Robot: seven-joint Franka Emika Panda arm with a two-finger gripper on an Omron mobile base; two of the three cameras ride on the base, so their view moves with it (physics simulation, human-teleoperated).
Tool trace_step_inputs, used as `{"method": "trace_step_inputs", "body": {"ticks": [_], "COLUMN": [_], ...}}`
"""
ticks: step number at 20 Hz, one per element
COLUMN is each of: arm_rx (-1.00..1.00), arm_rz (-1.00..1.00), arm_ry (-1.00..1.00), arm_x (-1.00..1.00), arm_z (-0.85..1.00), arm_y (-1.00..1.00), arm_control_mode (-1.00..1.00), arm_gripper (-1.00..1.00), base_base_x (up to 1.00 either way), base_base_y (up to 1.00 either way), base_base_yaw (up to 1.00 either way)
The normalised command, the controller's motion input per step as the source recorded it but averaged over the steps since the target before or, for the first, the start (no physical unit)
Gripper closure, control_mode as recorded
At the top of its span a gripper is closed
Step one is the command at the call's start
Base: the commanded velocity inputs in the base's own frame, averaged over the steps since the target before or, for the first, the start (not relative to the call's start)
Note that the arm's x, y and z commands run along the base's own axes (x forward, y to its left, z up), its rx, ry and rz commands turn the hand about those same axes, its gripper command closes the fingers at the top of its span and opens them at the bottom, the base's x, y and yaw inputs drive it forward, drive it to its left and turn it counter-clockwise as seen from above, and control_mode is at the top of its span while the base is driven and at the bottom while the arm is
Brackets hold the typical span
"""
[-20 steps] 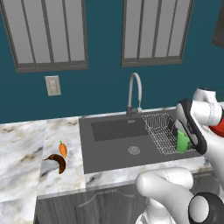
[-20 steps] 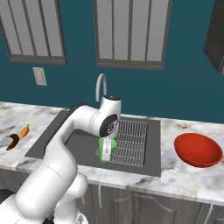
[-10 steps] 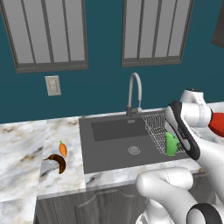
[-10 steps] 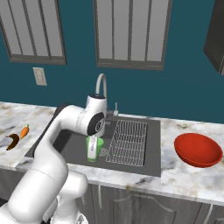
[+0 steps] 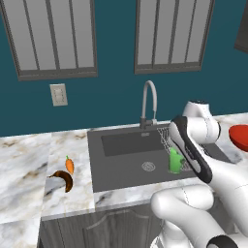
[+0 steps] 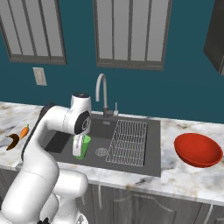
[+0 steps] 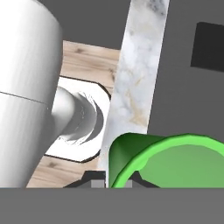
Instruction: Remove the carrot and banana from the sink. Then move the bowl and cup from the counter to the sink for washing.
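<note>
My gripper (image 6: 79,148) is shut on the green cup (image 6: 85,144), held over the open basin of the dark grey sink (image 6: 61,139), close to the round drain (image 6: 101,152) and left of the wire rack (image 6: 128,142). In the left base view the cup (image 5: 175,160) hangs beside my forearm, above the sink (image 5: 121,160). In the hand view the cup's rim (image 7: 175,164) sits close at the bottom. The orange carrot (image 5: 69,165) and brown banana (image 5: 63,180) lie on the marble counter (image 5: 24,160) left of the sink. The red bowl (image 6: 197,149) stands on the counter at the right.
The curved steel faucet (image 6: 103,94) rises behind the basin. A wall outlet (image 5: 58,94) sits above the left counter. The hand view looks down past the counter edge (image 7: 131,83) to the wooden floor (image 7: 83,57) and my own base.
My arm has swung the cup left, from over the wire rack to the open basin by the drain, and kept it at about the same height. Carrot, banana and bowl have stayed put.
</note>
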Motion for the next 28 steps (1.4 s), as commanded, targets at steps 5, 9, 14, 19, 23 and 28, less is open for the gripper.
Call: {"method": "trace_step_inputs", "body": {"ticks": [5, 9, 14, 19, 23, 28], "arm_rx": [0.0, 0.0, 0.0, 0.0, -0.02, 0.0], "arm_rz": [0.0, 0.0, 0.0, 0.0, 0.0, 0.05], "arm_ry": [-0.03, -0.04, -0.06, -0.01, 0.02, 0.04], "arm_x": [0.19, 0.26, 0.3, 0.38, 0.45, 0.51], "arm_z": [0.0, 0.0, 0.0, -0.04, -0.15, -0.15], "arm_y": [0.5, 0.51, 0.5, 0.41, 0.28, 0.16], "arm_control_mode": [-1.0, -1.0, -1.0, -1.0, -1.0, -1.0], "arm_gripper": [1.0, 1.0, 1.0, 1.0, 1.0, 1.0], "base_base_x": [0.0, 0.0, 0.0, 0.0, 0.0, 0.0], "base_base_y": [0.0, 0.0, 0.0, 0.0, 0.0, 0.0], "base_base_yaw": [0.0, 0.0, 0.0, 0.0, 0.0, 0.0]}}
